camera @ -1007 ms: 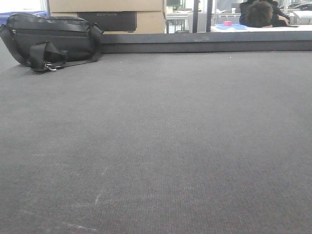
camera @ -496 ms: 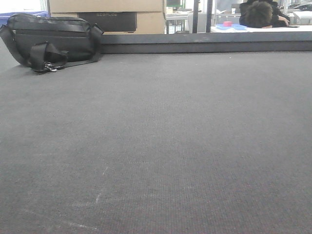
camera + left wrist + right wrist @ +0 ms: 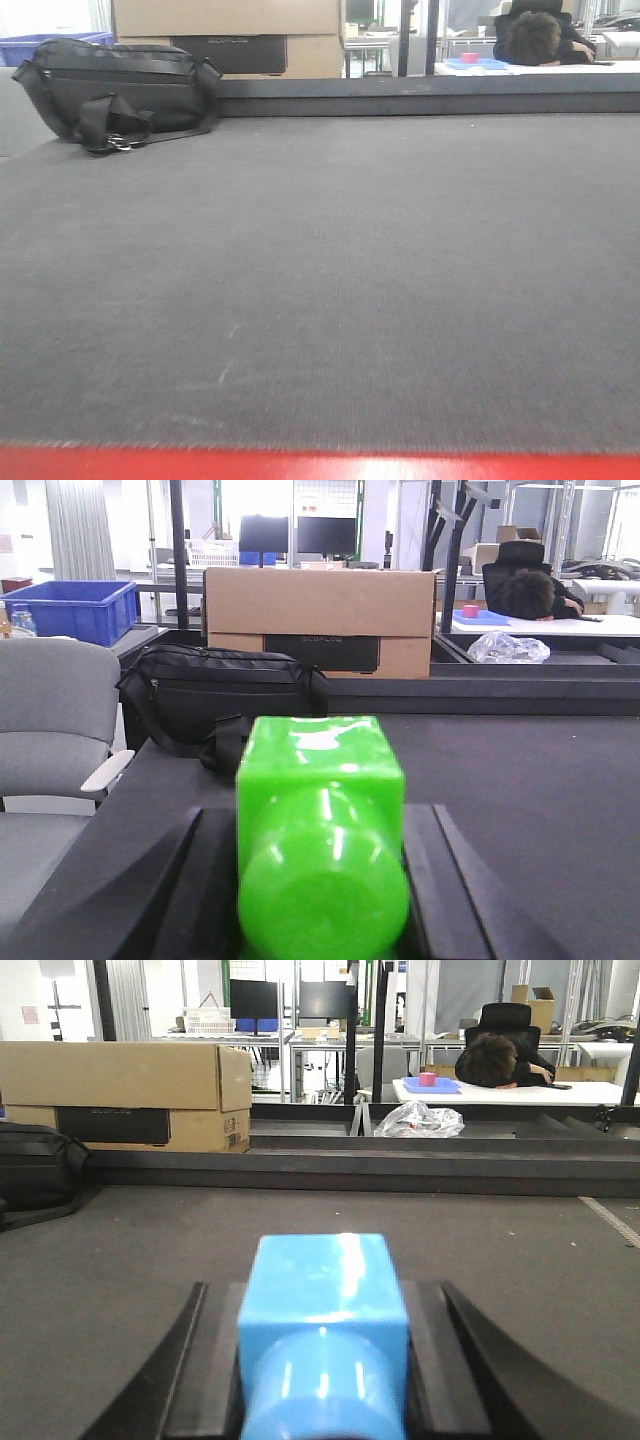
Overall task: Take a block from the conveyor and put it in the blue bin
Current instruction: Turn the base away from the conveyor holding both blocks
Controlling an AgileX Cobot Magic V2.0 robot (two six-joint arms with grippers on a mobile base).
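Since a second ago the front camera has drawn back: the conveyor now shows its red frame along the near edge, and the black bag at its far left sits further right. Over the conveyor the left gripper shows its own green part, and the right gripper shows its own blue part.

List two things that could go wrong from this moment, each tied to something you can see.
The black bag lies on the conveyor between the left gripper, with its green part, and the blue bin; the arm might snag it. The right gripper is over the conveyor too; both arms could collide there.
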